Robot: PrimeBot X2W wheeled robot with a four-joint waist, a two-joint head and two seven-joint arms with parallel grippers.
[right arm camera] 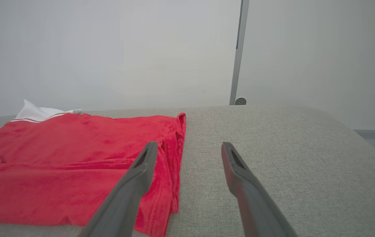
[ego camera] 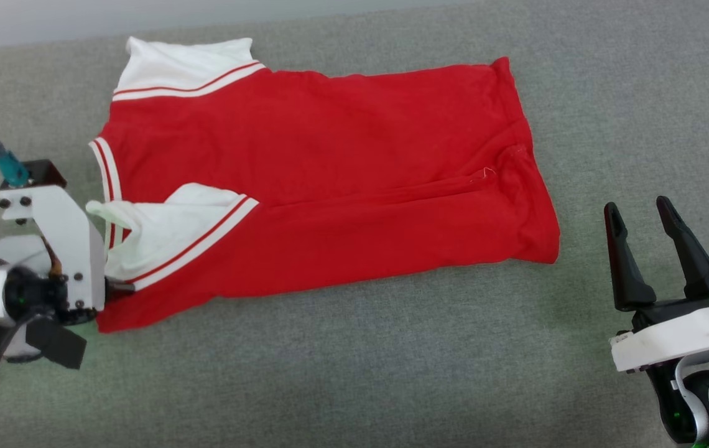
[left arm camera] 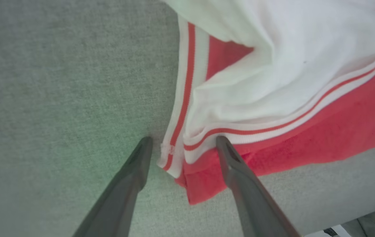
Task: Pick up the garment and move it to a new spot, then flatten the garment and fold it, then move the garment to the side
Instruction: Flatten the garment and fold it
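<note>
Just ahead of the left hand (left arm camera: 184, 140), the garment (ego camera: 329, 186) lies spread on the grey cushion (ego camera: 392, 373), collar (ego camera: 106, 168) toward that hand and hem toward the right hand (ego camera: 637, 205). The long side nearer both hands is turned over onto the body, so the near sleeve (ego camera: 168, 230) rests white on the red; the far sleeve juts out flat.

The left hand is released, its fingers wide apart and straddling the shoulder corner. One finger sits over bare cushion beside the collar trim, the other at the red edge under the sleeve's striped seam. Whether it presses the cloth I cannot tell. The right hand is also released and grasps nothing. It hovers off the hem end, apart from the cloth, with the hem beside its inner finger.

Folding looks to be the step in hand, with one lengthwise fold laid and the far side not yet brought in. The next move likely calls for the left fingers to pinch all layers at the corner. The right hand would need to cross to the hem so both ends lift evenly without spilling the sleeve.
</note>
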